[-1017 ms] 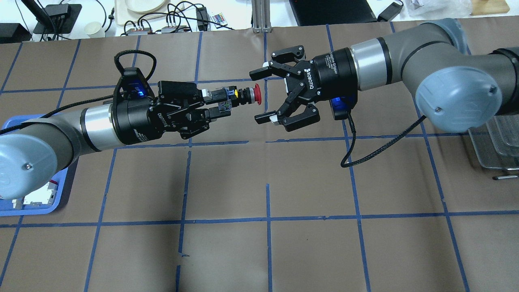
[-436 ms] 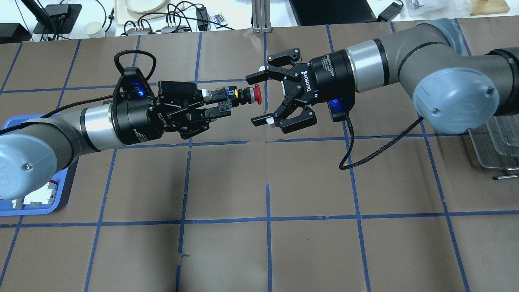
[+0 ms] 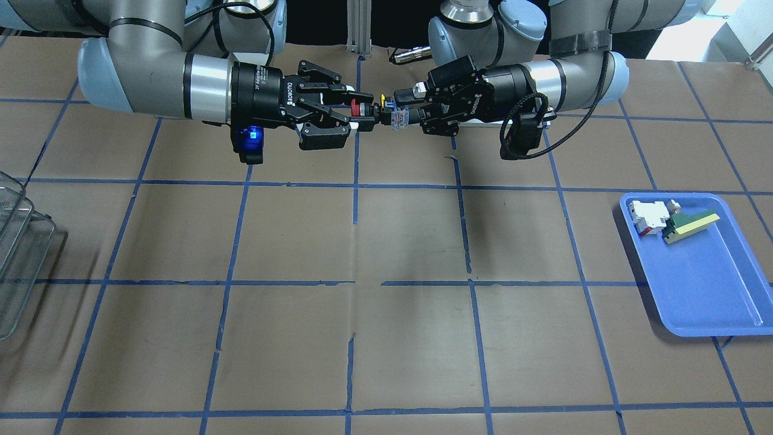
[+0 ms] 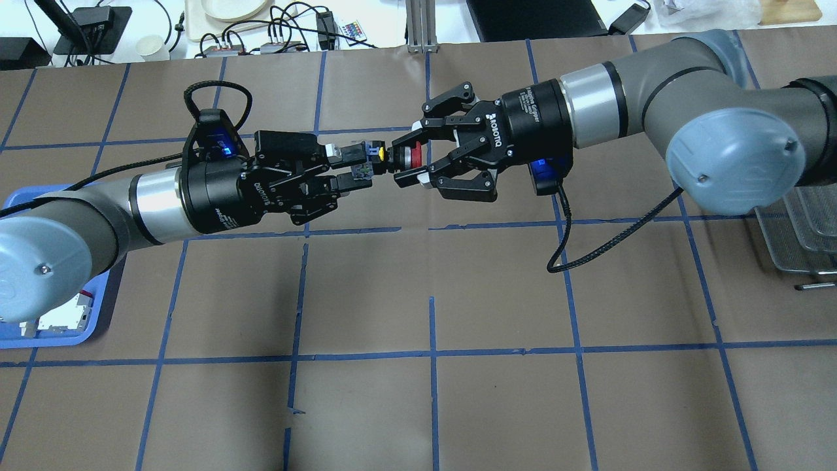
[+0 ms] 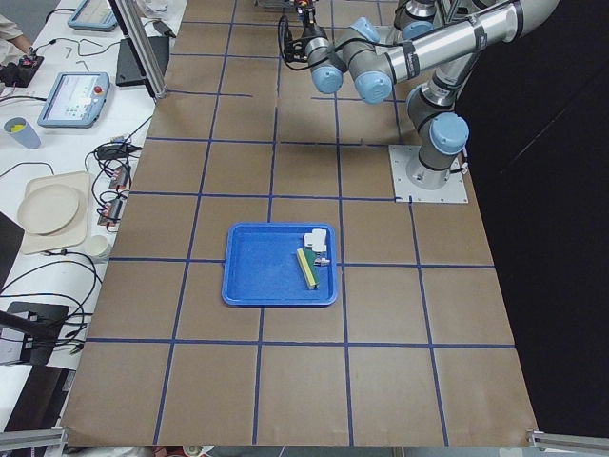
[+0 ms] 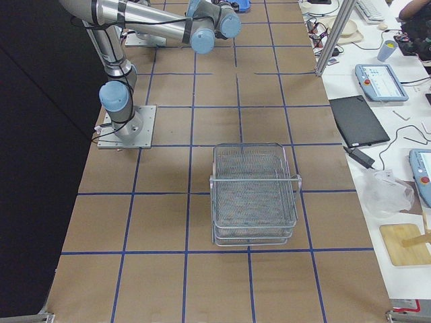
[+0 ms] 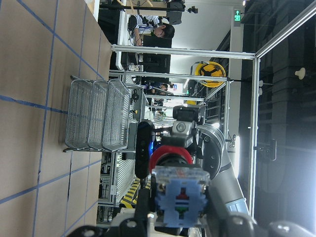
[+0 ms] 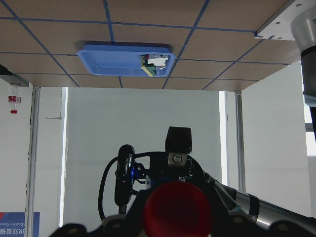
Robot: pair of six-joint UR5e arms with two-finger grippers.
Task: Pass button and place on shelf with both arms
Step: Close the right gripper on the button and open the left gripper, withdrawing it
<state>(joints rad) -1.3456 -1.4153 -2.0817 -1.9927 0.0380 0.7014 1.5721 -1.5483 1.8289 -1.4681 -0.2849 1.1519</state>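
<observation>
ROBOTIQ is showing in white on the black body of the right gripper (image 4: 399, 162), just behind its jaws, and upside down on the left gripper (image 4: 358, 167) likewise. Smaller print farther back is perhaps reading "Gripper".

Two arms (image 4: 98, 216) (image 4: 654, 72), one button (image 3: 377, 113), one shelf (image 6: 254, 195), one tray (image 3: 712, 290), three parts (image 3: 647, 215) (image 3: 688, 225) in it

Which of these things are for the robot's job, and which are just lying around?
For the job: button, held by the left pincer, with the right pincer around its red cap; shelf.

Just lying about: blue tray, white-and-red switch block, green-and-yellow piece, small pale piece.
</observation>
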